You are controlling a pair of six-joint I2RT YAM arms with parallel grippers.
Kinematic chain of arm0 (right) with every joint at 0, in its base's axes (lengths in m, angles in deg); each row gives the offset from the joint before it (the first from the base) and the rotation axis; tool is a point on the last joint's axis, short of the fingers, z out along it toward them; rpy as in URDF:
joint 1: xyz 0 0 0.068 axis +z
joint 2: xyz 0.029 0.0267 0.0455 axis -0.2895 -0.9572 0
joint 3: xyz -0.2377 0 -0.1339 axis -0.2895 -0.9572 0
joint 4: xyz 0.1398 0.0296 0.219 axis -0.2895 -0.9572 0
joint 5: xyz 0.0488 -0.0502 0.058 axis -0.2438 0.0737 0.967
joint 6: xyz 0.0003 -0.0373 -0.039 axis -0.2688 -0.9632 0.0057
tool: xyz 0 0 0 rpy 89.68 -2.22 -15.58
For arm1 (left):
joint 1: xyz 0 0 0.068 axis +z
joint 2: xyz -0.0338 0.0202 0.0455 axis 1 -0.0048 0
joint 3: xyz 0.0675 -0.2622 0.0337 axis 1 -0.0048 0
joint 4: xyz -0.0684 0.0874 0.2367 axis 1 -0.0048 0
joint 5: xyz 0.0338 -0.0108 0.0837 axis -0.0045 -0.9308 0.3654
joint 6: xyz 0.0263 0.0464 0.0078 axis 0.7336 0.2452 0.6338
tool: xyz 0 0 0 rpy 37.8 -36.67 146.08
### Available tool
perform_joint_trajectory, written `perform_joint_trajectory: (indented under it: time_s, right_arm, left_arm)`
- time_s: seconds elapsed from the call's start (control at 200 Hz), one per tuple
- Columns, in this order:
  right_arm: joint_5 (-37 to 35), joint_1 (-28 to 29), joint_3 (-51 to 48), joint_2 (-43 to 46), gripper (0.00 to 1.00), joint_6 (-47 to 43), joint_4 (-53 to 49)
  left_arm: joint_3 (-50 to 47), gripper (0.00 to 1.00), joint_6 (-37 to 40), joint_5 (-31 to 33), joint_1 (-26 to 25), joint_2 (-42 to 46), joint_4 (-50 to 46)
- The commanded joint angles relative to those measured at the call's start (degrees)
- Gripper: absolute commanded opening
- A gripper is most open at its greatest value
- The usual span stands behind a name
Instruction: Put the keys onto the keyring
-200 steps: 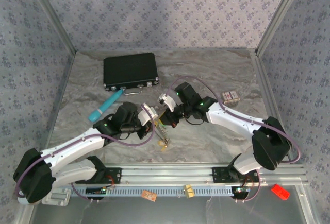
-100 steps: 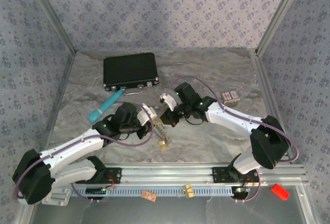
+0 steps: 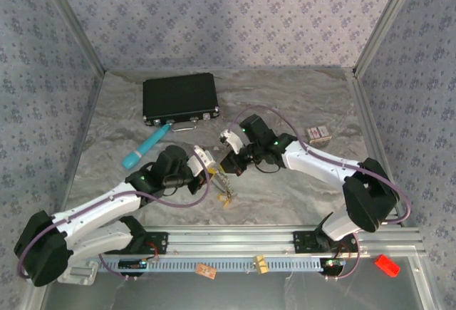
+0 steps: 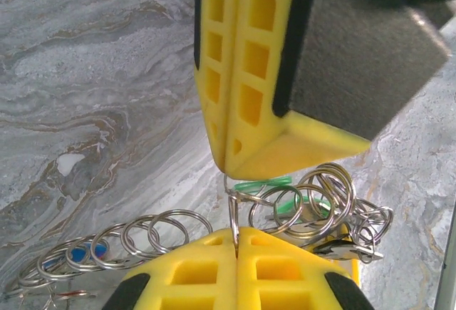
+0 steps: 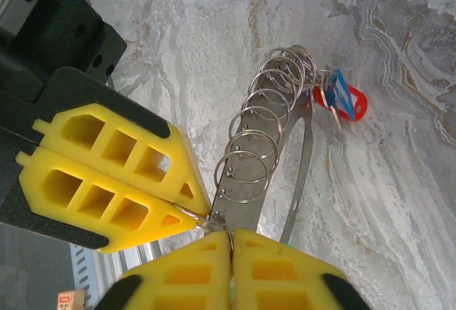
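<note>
The keyring is gleaming as polished metal wire. The yellow fingers are showing matt, ribbed plastic. The table is looking smooth and stone-veined with a soft sheen. The red key head is shining like glossy plastic.

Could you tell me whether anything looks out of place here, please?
A small red item lies beyond the near rail, off the table and away from the keyring.

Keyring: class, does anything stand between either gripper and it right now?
Nothing visible does. The left gripper and the right gripper each pinch the keyring directly, with their tips facing each other across a short stretch of bare wire.
</note>
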Motion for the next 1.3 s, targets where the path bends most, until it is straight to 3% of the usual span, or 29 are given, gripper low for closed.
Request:
perform_joint_trajectory:
  time_s: [0.0,0.185,0.34,0.525,0.65,0.82,1.294]
  right_arm:
    - [-1.0,-0.8,2.1,-0.5,0.25,-1.1,-3.2]
    - [-3.5,-3.1,2.9,3.1,0.38,-4.9,-7.1]
    - [-9.6,-3.8,2.3,8.0,0.37,-11.7,-8.7]
    - [-13.5,-3.4,-5.2,16.0,0.35,-23.0,1.6]
    - [-11.7,-3.3,-6.9,16.9,0.37,-29.2,3.2]
    - [-3.0,-4.0,-4.6,13.5,0.37,-27.6,-1.4]
    - [2.2,1.0,-2.9,6.4,0.41,-26.3,0.7]
  left_arm:
    - [-0.1,0.00,2.4,-0.7,-1.1,2.3,6.9]
    - [-2.7,0.00,5.2,0.0,-1.4,3.8,13.2]
    - [-5.2,0.00,7.5,0.1,-1.4,4.7,18.2]
    - [-7.7,0.00,8.6,0.5,-1.4,5.4,23.4]
    - [-9.1,0.00,9.9,-0.5,-1.4,6.2,25.5]
    - [-10.9,0.00,13.1,-1.9,-1.4,9.0,26.1]
    - [-12.7,0.00,14.4,-4.5,-1.4,12.4,25.1]
